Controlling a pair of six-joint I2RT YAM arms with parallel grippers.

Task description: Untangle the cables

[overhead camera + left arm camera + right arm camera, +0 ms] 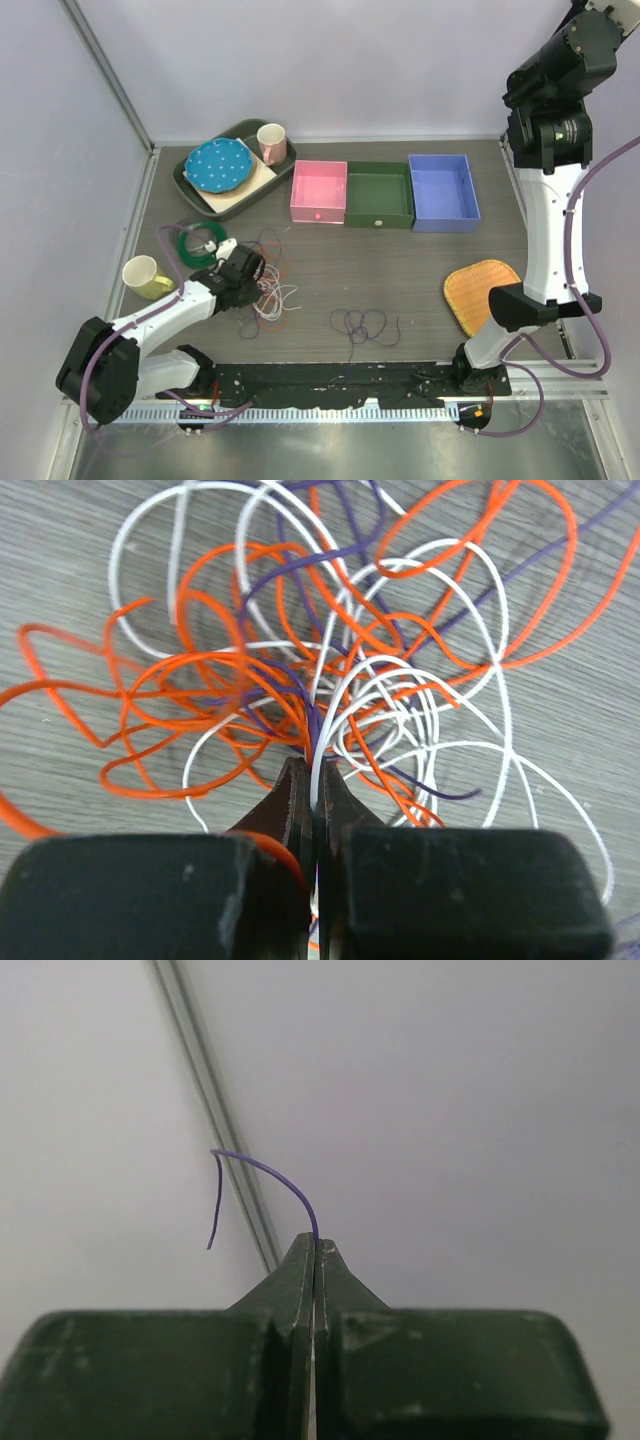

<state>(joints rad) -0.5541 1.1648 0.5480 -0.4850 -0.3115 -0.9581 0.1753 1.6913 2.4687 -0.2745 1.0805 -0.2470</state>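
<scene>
Pinching down in the thick of the cable tangle [270, 297], the left hand [315, 780] has its two fingers pressed tight together. A white strand [322, 742] runs straight in between the tips, and a purple strand [312, 730] goes in right alongside it. Orange strands [200, 657] loop out to both sides of that grip and some spring up off the grey tabletop [420, 290].

From above, that tangle sits to the near left of the green bin [380, 195], well apart from it. A separate dark purple cable [362, 324] lies in loose loops on the near side of the green bin, clear of the tangle and touched by neither hand. Further left of the green bin, beyond the tangle, the green cable [192, 243] is coiled in a ring just beside a yellow cup [143, 276].

The right arm is reared up high, off to the right of the green bin. Its wrist view shows the right hand [316, 1250] clamped shut on a short purple wire [275, 1175]. The wire arcs up out of the tips and droops free against the pale wall [450, 1080].

A pink bin [319, 190] touches the green bin's left side. A blue bin [443, 190] stands just beside its right. A woven plate [478, 292] lies to its near right.
</scene>
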